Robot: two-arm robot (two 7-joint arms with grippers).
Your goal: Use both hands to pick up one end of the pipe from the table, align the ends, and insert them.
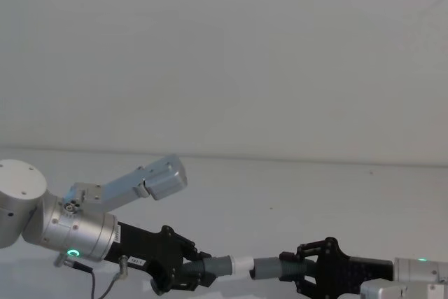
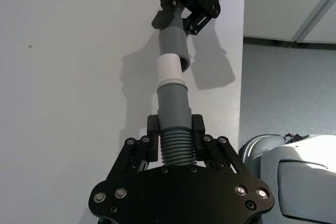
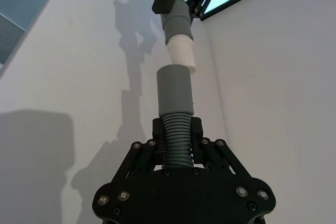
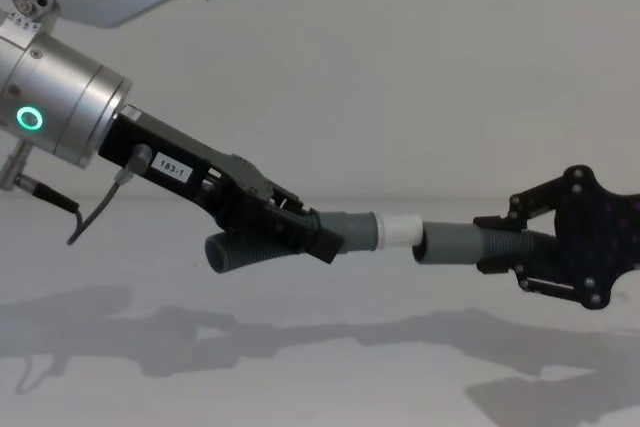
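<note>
Both pipe pieces are lifted clear of the table (image 4: 330,387), one in each arm, and I hold them end to end in the air in front of the body.

Left gripper (image 4: 285,232) — clamped on the ribbed middle of the plug piece (image 4: 350,230), whose white plug tip (image 4: 399,230) points toward the robot's right. Right gripper (image 4: 520,252) — clamped on the ribbed part of the socket piece (image 4: 455,244), whose open socket mouth (image 4: 420,244) faces the robot's left.

The relation that matters: tip and mouth are just beside each other, with no insertion begun as far as I can judge. In the chest view the two long axes run nearly along one line across the view, but the socket piece sits slightly lower than the plug piece. In the right wrist view the white tip (image 3: 181,52) lies a little off the socket's axis (image 3: 175,90) and is tilted to it, so I read the ends as near but not yet coaxial.

My judgement is that the next move needs a small correction of height and angle first, then a straight push along the shared axis.
</note>
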